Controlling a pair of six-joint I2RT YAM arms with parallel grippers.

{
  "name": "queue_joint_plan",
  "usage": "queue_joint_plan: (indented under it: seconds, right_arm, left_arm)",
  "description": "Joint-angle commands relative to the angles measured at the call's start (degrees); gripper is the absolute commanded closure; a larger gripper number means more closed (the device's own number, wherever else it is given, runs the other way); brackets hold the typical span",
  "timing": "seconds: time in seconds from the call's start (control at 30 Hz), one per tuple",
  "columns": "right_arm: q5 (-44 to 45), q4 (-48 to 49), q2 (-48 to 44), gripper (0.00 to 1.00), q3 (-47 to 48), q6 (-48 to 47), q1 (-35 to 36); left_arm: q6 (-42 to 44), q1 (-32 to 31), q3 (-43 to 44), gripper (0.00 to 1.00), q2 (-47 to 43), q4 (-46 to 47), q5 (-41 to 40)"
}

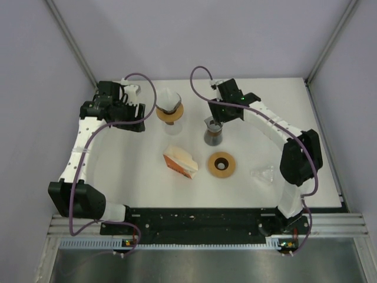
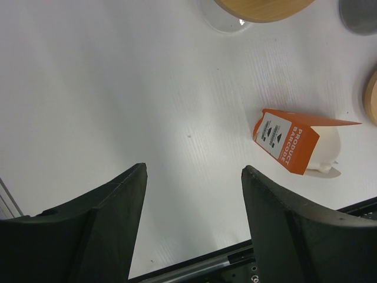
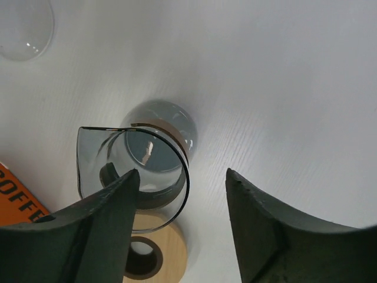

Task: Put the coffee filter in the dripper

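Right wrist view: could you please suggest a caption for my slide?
Open right tool above the table, beside a smoked glass carafe and wooden ring.

The orange box (image 3: 12, 191) is cut by the frame edge; the faint clear piece (image 1: 263, 174) is perhaps glass.

This is a robot test cell in a lab, not a kitchen. A bare white table (image 1: 147, 188) is boxed in on 3 sides by plain grey panels (image 1: 194, 35) with aluminium posts (image 1: 73, 44) at the far corners. 2 arms, left (image 1: 79, 147) and right (image 1: 271, 121), are bolted to a slotted metal rail (image 1: 200, 221) along the near edge and trail purple cables (image 1: 141, 74). The only homely things are staged props such as an orange filter box (image 1: 181, 161).
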Motion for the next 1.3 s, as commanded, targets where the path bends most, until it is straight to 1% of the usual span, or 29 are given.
queue_joint_plan:
  seconds: [0.0, 0.07, 0.13, 0.27, 0.37, 0.53, 0.7, 0.93, 1.0, 1.03, 1.1, 1.13, 1.2, 1.27]
  right_arm:
    - [2.13, -0.01, -9.96, 0.37, 0.76, 1.64, 0.15]
    - [6.17, -1.85, -12.51, 0.32, -0.11, 3.39, -0.11]
    - [7.68, -3.87, -15.05, 0.30, -2.91, 6.03, -1.25]
    - [6.72, -5.11, -20.42, 0.28, -13.44, 11.13, -2.66]
    - [5.75, -5.11, -22.45, 0.28, -19.96, 13.41, -2.93]
    - [1.71, -1.08, -23.33, 0.27, -27.52, 16.58, -3.01]
    - [-2.06, 4.89, -22.28, 0.27, -34.29, 18.52, -2.67]
    - [-1.81, 5.96, -17.27, 0.28, -34.39, 19.04, 0.67]
    - [-2.95, 6.23, -16.39, 0.28, -34.92, 19.48, 1.03]
    - [-2.69, 6.40, -16.13, 0.28, -35.09, 19.57, 1.38]
    - [-1.82, 6.40, -15.51, 0.28, -35.45, 19.84, 2.17]
    - [-1.64, 6.40, -15.33, 0.28, -35.62, 20.01, 2.52]
    - [-2.07, 6.84, -14.20, 0.29, -35.97, 19.93, 2.96]
    - [-2.51, 7.54, -13.14, 0.33, -35.98, 19.75, 3.22]
  left_arm:
    - [1.00, 0.43, 1.30, 0.29, -2.09, -0.10, 1.13]
    - [1.00, 0.43, 1.38, 0.29, -2.35, -0.10, 1.22]
    - [1.00, 0.43, 1.47, 0.28, -2.35, -0.10, 1.40]
    - [1.00, 0.43, 1.65, 0.28, -2.62, -0.36, 1.75]
    - [0.91, 0.43, 2.00, 0.29, -2.35, -0.80, 1.83]
    - [0.65, 0.43, 3.32, 0.29, -1.91, -0.89, 2.62]
    - [0.73, 0.43, 2.27, 0.29, -3.40, -1.07, 3.24]
    - [0.82, 0.52, 2.00, 0.28, -3.76, -0.89, 3.24]
    - [1.17, 0.52, 1.74, 0.26, -4.02, -0.89, 3.24]
    - [1.35, 0.61, 1.56, 0.22, -4.20, -0.98, 3.24]
    - [1.44, 0.69, 1.30, 0.18, -4.20, -0.98, 3.33]
    - [1.35, 0.69, 1.30, 0.14, -4.20, -0.98, 3.33]
    - [1.44, 0.78, 1.21, 0.14, -3.85, -0.89, 3.42]
    - [1.44, 0.78, 1.30, 0.13, -3.76, -0.80, 3.50]
